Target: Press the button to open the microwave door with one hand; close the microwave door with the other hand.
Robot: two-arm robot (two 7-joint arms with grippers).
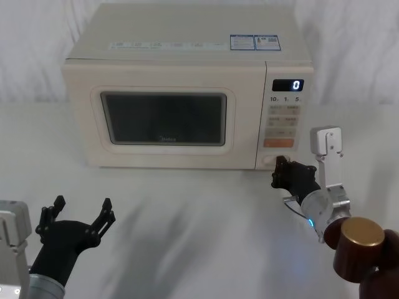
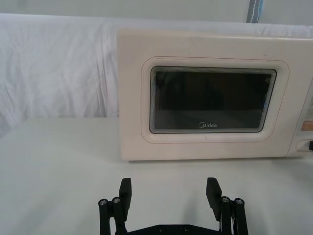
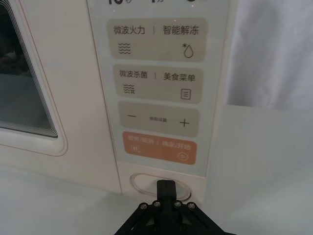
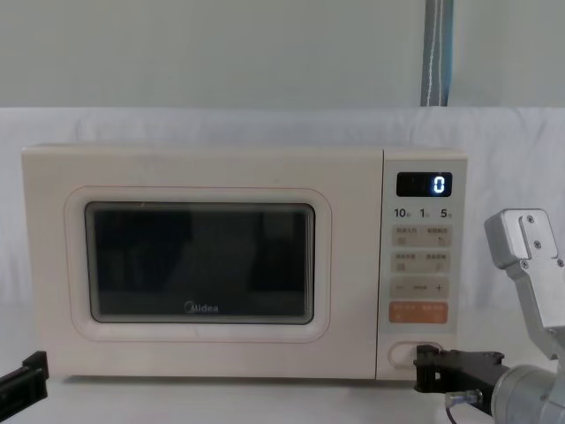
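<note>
The right gripper (image 3: pixel 167 188), fingers pinched together into a single point, meets the button (image 3: pixel 146 183) at the foot of the control panel (image 1: pixel 283 118) on the microwave's right side, apparently so the narrow tip can press it and release the latch. The door (image 1: pixel 163 118) sits flush and closed, filling the front to the left of the panel. The left gripper (image 1: pixel 76 216) waits spread wide and empty on the near left of the table (image 1: pixel 199 212), seemingly placed to swing the door closed later.
</note>
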